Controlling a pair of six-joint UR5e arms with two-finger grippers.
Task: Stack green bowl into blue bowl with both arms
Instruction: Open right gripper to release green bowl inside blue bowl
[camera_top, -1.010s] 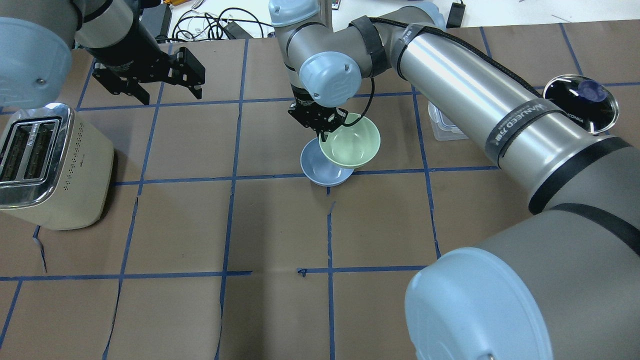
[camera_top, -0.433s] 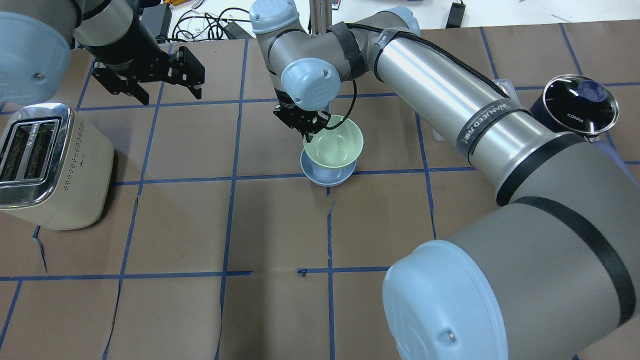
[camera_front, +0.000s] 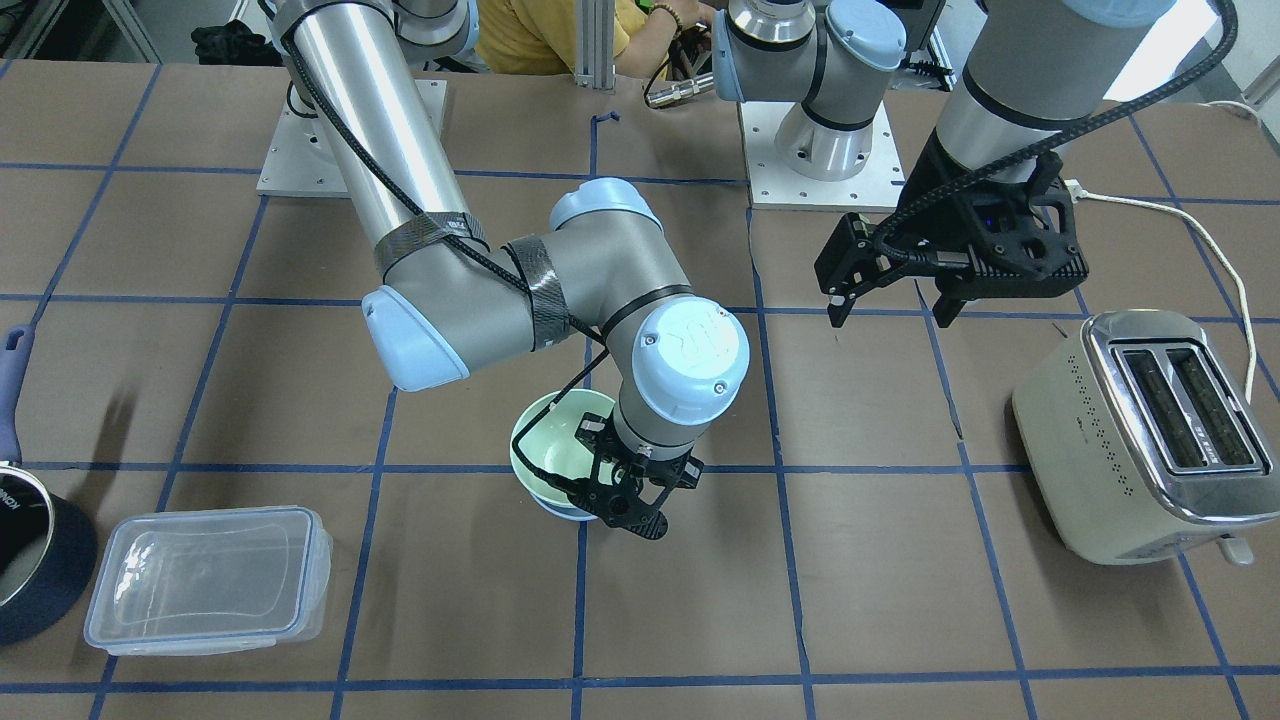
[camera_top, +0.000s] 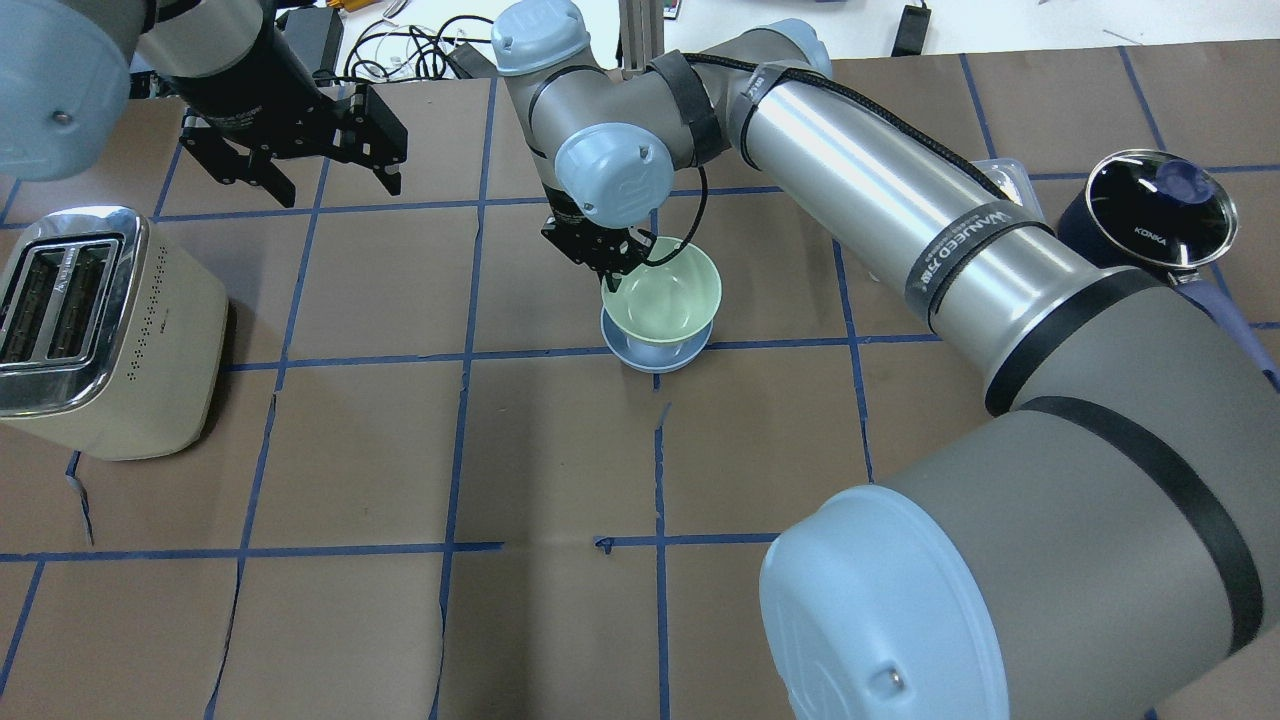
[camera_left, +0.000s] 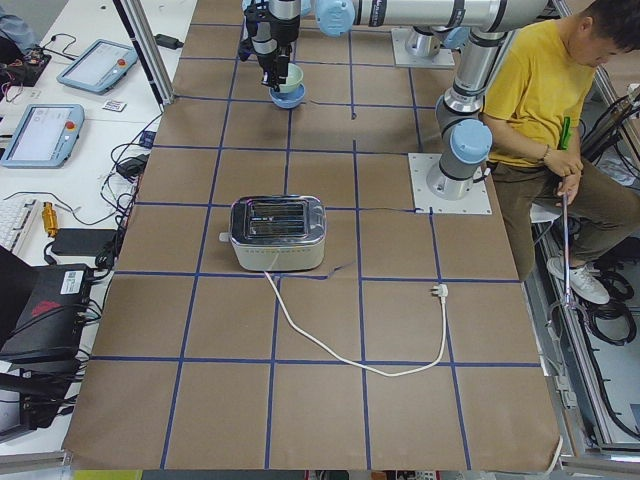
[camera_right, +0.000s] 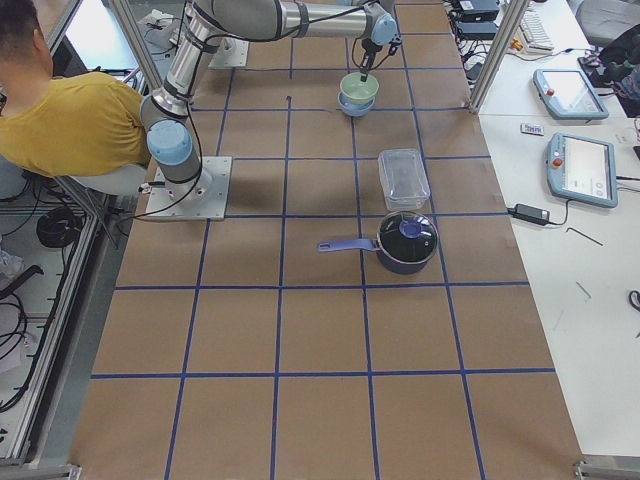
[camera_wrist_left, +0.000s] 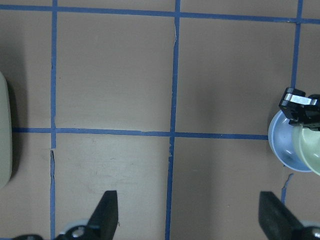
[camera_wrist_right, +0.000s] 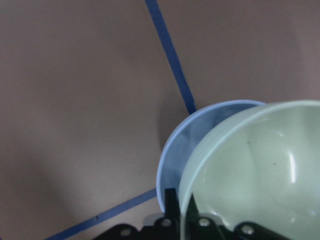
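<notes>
The right pincer (camera_top: 605, 262) is clamped on the far-left rim of the small pale mint-green glossy bowl (camera_top: 665, 295), one finger inside the bowl and one outside. The green bowl hangs directly over the small periwinkle-blue glossy bowl (camera_top: 650, 358) and slightly off-centre from it, so a crescent of blue rim shows on one side. Whether the two bowls touch cannot be told. The blue bowl stands on the brown paper-covered worktop (camera_top: 560, 450), at a crossing of the blue tape lines. The left pincer (camera_top: 335, 190) hovers well apart with its fingers spread wide and holding nothing, above bare worktop beyond the cream two-slot toaster (camera_top: 100, 330).
</notes>
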